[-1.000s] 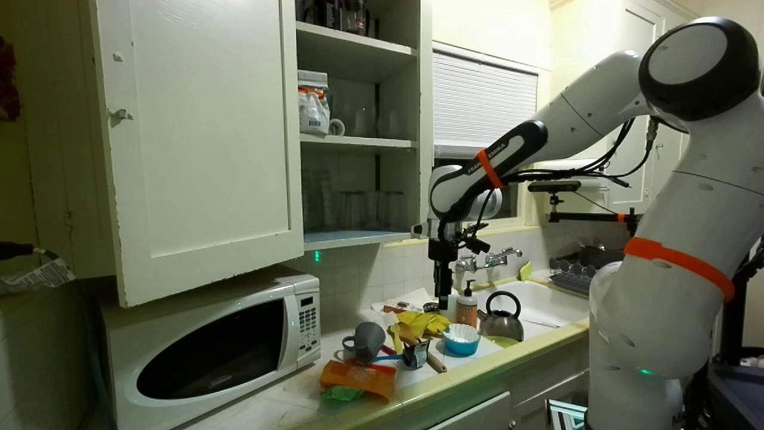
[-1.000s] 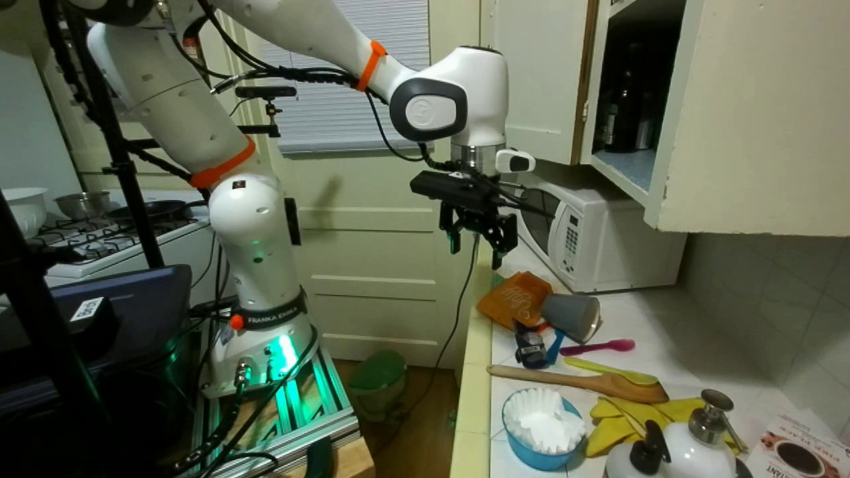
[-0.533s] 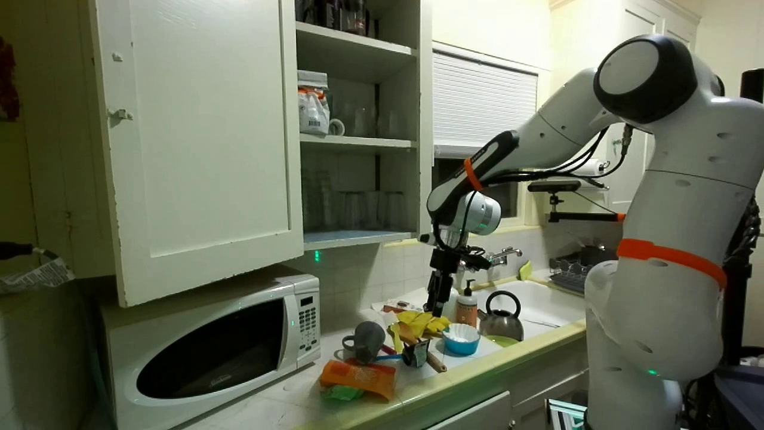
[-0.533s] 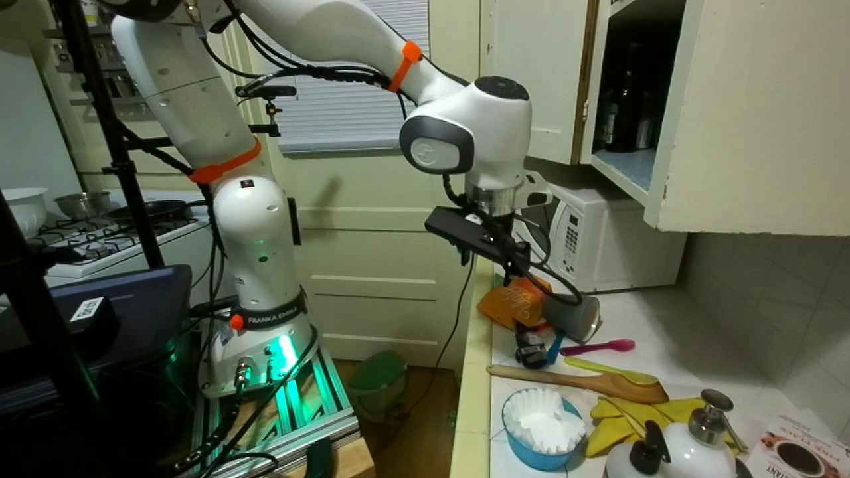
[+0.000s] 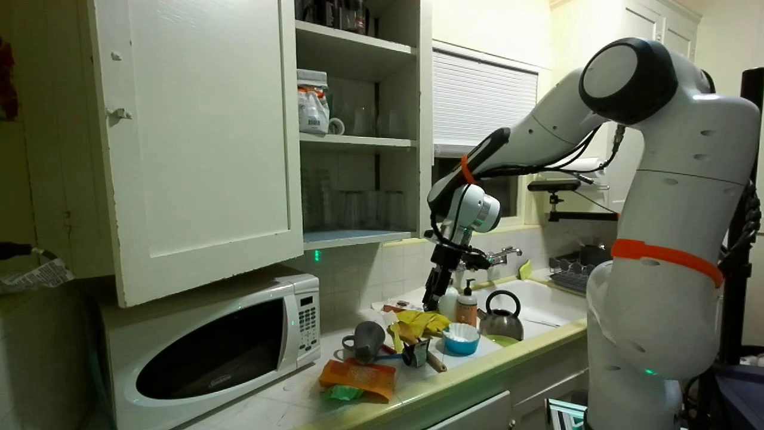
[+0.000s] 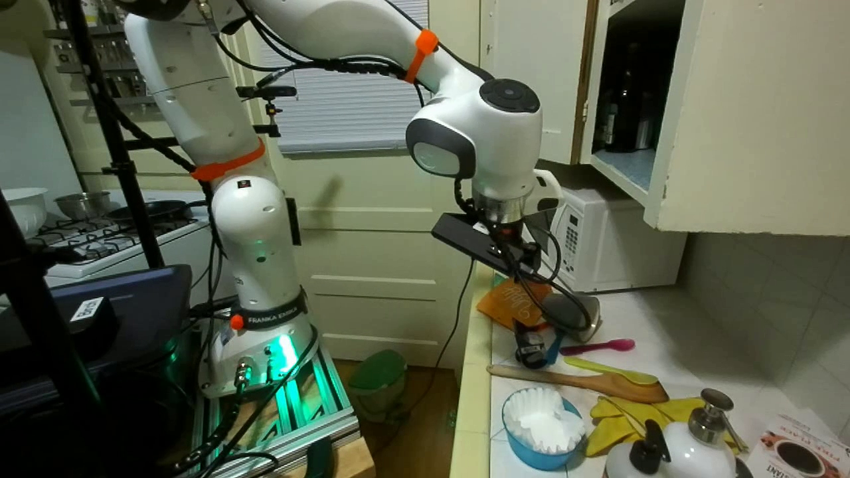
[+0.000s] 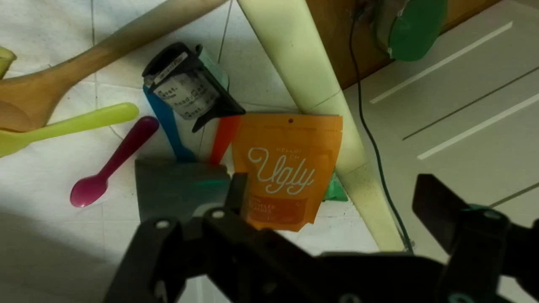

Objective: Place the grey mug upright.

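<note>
The pincer is seen above the counter, its fingers spread wide apart. In the wrist view an orange bag is framed between them, lying on the counter below. Beside the bag, below and apart from the pincer, the grey mug is found tipped on its side, partly covered in that view by the pincer's black parts; in an exterior view its mouth is turned toward the tiled wall. Farther out from the pincer in the wrist view, a blue utensil, a dark container with a printed label, a magenta spoon, a lime-green spoon and a wooden spoon are spread out. Toward the sink from the pincer, yellow gloves, a blue container filled with white pleated paper and a kettle are placed. On the opposite side of the pincer, past the mug, a microwave is set.
</note>
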